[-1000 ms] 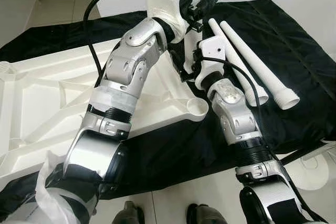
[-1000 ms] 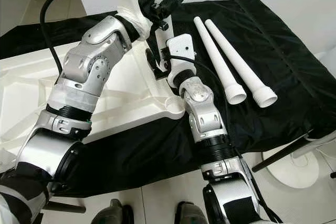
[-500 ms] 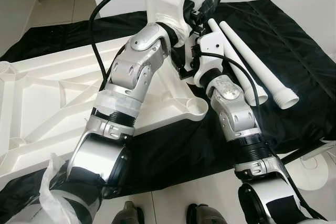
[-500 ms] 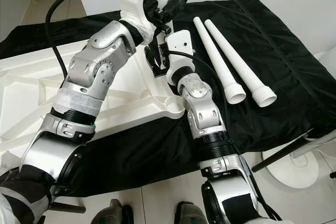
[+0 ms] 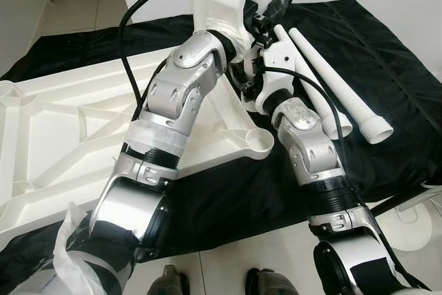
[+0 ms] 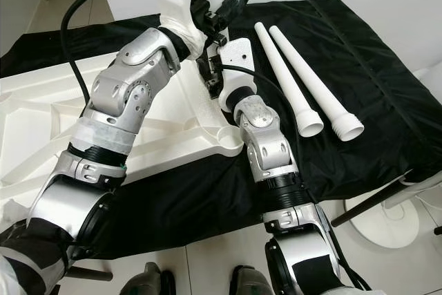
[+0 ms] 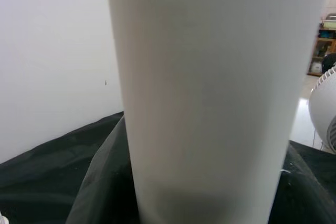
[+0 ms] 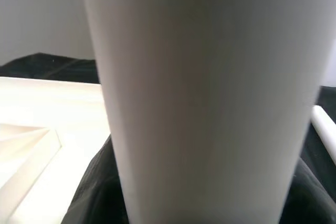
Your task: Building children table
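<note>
Fingers [image 5: 280, 3] flank plain white leg [image 7: 220, 98], upright.

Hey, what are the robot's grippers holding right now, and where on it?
Both grippers are around an upright white table leg standing at the tabletop corner, the left higher on its shaft, the right lower down. The fingers are hidden, so a firm grip cannot be confirmed.

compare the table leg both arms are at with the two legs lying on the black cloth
The held leg stands upright by the tabletop, both grippers at it; the two loose legs lie flat, side by side, on the black cloth, untouched. All three are white, tapered tubes.
</note>
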`<state>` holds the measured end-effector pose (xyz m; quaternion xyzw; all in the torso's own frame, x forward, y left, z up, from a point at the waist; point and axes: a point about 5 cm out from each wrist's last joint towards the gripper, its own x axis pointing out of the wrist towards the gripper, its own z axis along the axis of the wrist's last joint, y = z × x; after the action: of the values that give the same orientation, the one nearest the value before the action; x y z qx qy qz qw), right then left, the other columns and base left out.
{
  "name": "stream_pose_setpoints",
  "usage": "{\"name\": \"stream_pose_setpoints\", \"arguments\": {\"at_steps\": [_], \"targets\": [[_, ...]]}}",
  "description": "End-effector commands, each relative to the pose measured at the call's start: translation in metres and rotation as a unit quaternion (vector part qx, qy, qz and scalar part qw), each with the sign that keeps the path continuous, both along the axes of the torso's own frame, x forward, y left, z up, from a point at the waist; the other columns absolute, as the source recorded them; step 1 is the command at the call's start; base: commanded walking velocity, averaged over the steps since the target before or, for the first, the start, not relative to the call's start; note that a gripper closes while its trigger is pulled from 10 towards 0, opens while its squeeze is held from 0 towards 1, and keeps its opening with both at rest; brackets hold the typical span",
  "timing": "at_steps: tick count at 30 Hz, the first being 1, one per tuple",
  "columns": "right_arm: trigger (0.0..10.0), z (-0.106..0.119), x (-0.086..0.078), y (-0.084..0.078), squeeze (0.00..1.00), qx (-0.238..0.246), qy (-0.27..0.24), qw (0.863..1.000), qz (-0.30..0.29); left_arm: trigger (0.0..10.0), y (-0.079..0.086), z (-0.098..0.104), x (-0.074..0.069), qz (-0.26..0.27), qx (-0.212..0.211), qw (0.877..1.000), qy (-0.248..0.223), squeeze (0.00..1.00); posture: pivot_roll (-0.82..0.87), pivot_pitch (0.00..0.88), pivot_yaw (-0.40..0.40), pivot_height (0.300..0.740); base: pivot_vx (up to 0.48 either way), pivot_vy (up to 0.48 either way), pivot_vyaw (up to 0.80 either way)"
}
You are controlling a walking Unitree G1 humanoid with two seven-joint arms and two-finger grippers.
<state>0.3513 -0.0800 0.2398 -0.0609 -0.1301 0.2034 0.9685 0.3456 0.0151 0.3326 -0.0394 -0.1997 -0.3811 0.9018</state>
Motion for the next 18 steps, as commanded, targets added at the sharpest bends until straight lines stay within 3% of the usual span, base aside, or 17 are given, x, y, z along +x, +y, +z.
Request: {"name": "stream_pose_setpoints", "arguments": {"at_steps": [1,6,7,10,11,17,18], "targets": [[0.0,0.002,-0.001,0.000,0.00,0.009,0.001,1.000,0.001,10.0,-0.003,0.000,-0.004,-0.006,0.001,1.000,-0.007,0.00,-0.10,0.088,0.046,0.740,0.000,0.000,0.00],[0.0,0.001,-0.001,-0.001,0.00,0.018,0.009,1.000,-0.001,10.0,-0.007,-0.001,-0.008,-0.018,0.003,1.000,-0.010,0.00,-0.10,0.087,0.048,0.740,0.000,0.000,0.00],[1.4,0.000,0.000,-0.002,0.00,0.015,0.009,1.000,-0.012,10.0,-0.008,-0.001,-0.011,-0.032,-0.005,0.999,-0.008,0.00,-0.10,0.084,0.050,0.740,0.000,0.000,0.00],[1.4,0.000,0.000,-0.002,0.00,0.013,0.009,1.000,-0.020,10.0,-0.009,0.000,-0.013,-0.042,-0.010,0.999,-0.006,0.00,-0.10,0.084,0.049,0.740,0.000,0.000,0.00],[10.0,0.000,0.000,-0.003,0.00,0.021,0.013,0.999,-0.026,10.0,-0.009,-0.001,-0.014,-0.057,-0.023,0.998,0.008,1.00,-0.10,0.083,0.051,0.740,0.000,0.000,0.00],[10.0,-0.004,0.002,-0.006,0.00,0.055,0.031,0.997,-0.048,10.0,-0.006,0.003,-0.014,-0.061,-0.035,0.997,0.018,1.00,-0.09,0.075,0.053,0.740,0.000,0.000,0.00],[10.0,-0.004,0.002,-0.008,0.00,0.068,0.035,0.995,-0.056,10.0,-0.002,0.006,-0.014,-0.066,-0.050,0.996,0.019,0.00,-0.09,0.075,0.053,0.740,0.000,0.000,0.00]]}}
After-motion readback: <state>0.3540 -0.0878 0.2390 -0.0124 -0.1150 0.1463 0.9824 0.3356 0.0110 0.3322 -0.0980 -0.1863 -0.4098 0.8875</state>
